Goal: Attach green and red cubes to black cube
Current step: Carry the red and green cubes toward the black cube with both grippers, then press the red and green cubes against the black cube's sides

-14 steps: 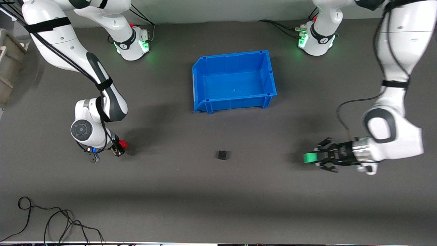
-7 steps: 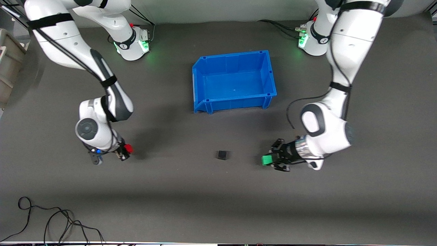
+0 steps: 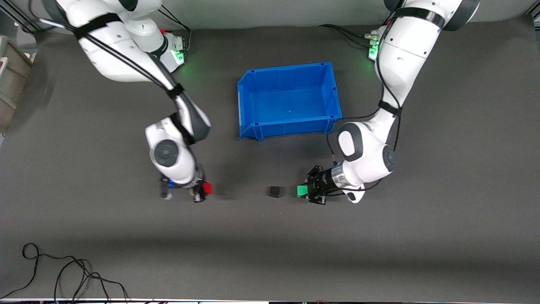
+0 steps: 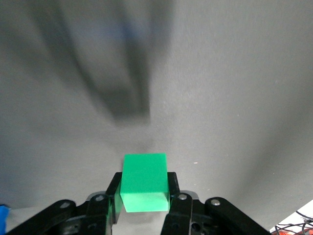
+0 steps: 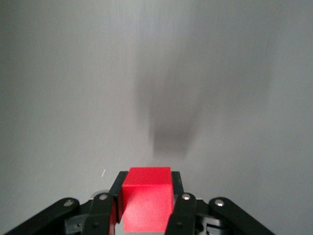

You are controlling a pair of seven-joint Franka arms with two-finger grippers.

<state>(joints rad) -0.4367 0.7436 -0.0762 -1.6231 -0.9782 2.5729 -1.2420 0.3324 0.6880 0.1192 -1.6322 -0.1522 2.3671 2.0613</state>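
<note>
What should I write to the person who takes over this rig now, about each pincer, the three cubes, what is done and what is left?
Left pincer: shut on the green cube, just off the black cube, on the left arm's side of it.
Right pincer: shut on the red cube, on the right arm's side of the black cube, with a wider gap.
Black cube: alone on the mat, nearer to the front camera than the blue bin.
Done: both coloured cubes picked up.
Left: press each one against the black cube; neither touches it yet.
</note>
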